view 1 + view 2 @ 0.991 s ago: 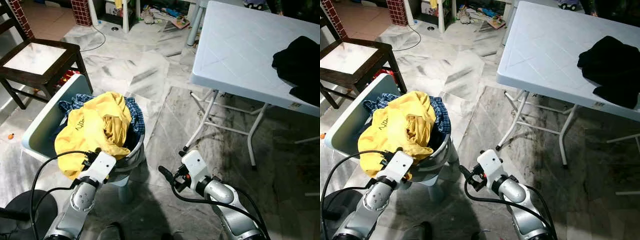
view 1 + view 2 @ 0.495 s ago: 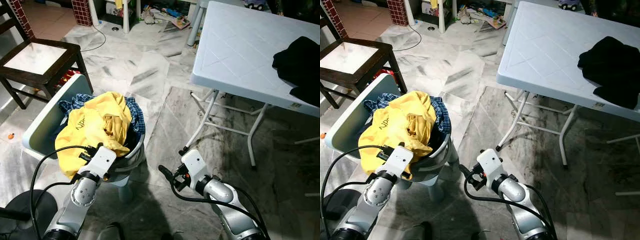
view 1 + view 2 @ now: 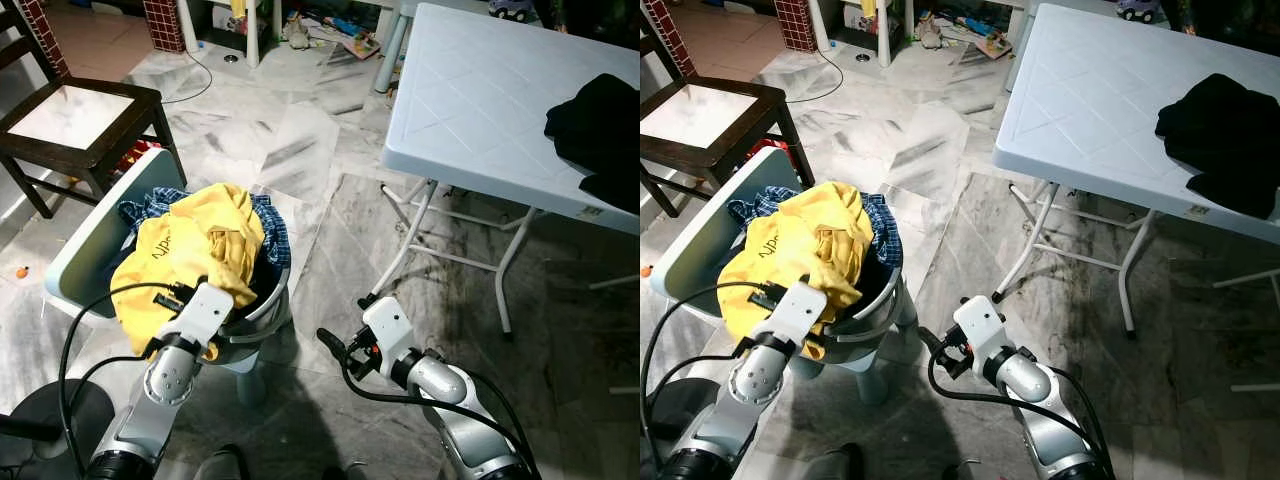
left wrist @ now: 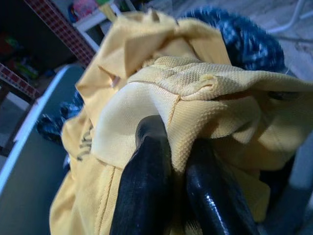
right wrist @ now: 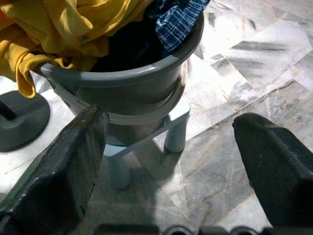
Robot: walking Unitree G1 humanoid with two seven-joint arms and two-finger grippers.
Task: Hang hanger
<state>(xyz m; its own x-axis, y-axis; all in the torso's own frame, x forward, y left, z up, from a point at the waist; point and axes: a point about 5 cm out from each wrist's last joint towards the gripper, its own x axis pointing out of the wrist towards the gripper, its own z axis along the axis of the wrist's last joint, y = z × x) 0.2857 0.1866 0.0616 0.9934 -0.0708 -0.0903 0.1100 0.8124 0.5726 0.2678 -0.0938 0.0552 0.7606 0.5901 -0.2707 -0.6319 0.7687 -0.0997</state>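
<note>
White folding table (image 3: 470, 100) to the right, black garment on it. Grey laundry bucket (image 5: 132, 88) heaped with yellow shirt (image 3: 195, 245). Left gripper (image 4: 168, 171) pinched on shirt fabric; right gripper (image 5: 166, 147) spread wide, empty. Hanger nowhere spotted. Risk: shirt snagging, bucket tipping off stool.

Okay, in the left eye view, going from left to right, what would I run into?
Dark wooden chair → yellow shirt heaped in the grey laundry basket → right end effector → white folding table → black garment on the table's far right.
</note>
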